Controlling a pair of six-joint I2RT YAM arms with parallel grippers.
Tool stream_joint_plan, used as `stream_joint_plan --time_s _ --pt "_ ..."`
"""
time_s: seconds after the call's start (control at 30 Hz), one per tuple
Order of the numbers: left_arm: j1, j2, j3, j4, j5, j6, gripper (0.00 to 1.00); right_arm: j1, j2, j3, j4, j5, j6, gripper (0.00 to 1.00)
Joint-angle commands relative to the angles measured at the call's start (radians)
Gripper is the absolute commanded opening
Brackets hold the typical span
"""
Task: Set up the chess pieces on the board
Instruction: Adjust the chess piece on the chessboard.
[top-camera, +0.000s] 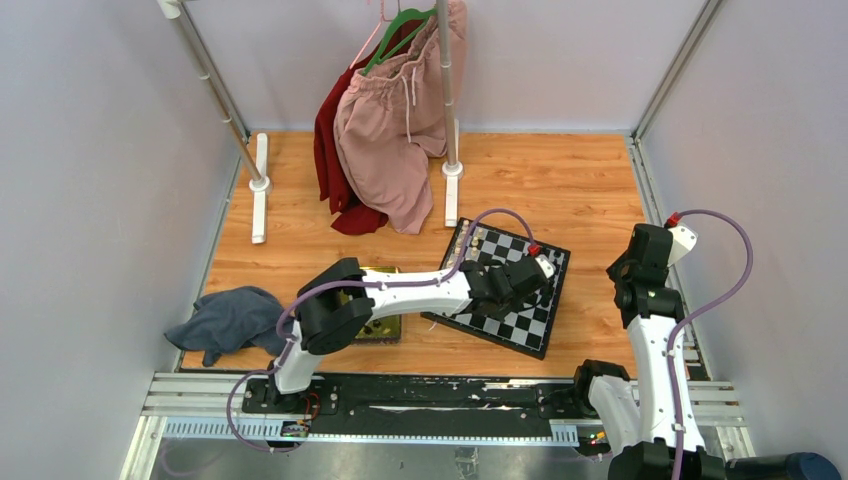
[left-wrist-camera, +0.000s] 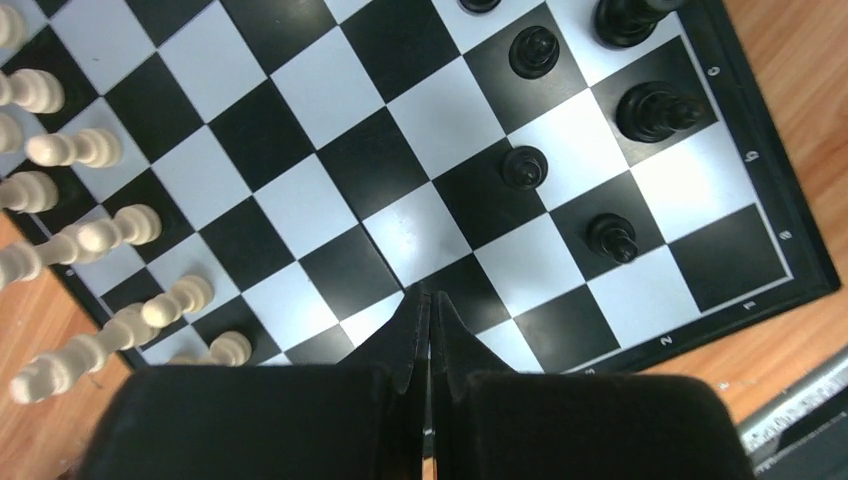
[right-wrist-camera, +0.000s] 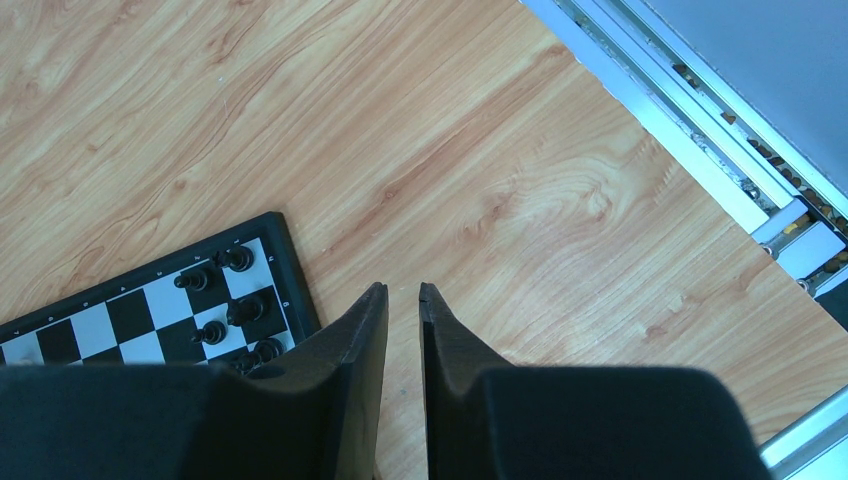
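Observation:
The board (top-camera: 520, 325) lies on the wooden table at centre right, and the left arm reaches over it. In the left wrist view the board (left-wrist-camera: 300, 205) fills the frame. Several black chess pieces (left-wrist-camera: 524, 167) stand on its squares at the right, near the edge. Cream-white pieces (left-wrist-camera: 75, 148) line its left edge. My left gripper (left-wrist-camera: 428, 298) is shut with nothing in it, above a square near the board's near edge. My right gripper (right-wrist-camera: 402, 290) hovers over bare wood just right of the board's corner (right-wrist-camera: 285, 270). Its jaws are slightly apart and empty. Black pieces (right-wrist-camera: 212, 332) show there too.
A yellow-green tray (top-camera: 385, 325) lies left of the board, partly under the left arm. A grey cloth (top-camera: 228, 320) lies at the left. A clothes rack with pink and red garments (top-camera: 395, 130) stands at the back. Metal rails (top-camera: 400, 400) run along the near edge.

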Motion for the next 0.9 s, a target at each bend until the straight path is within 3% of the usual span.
stream_joint_plan --time_s 0.0,0.87 --pt "0.008 0.055 0.032 0.055 0.041 0.005 0.00 -0.008 -0.015 -0.012 -0.020 0.001 -0.013 0.23" --pt "0.032 0.103 0.034 0.140 0.054 -0.089 0.00 -0.007 -0.005 -0.001 -0.018 0.009 -0.029 0.23"
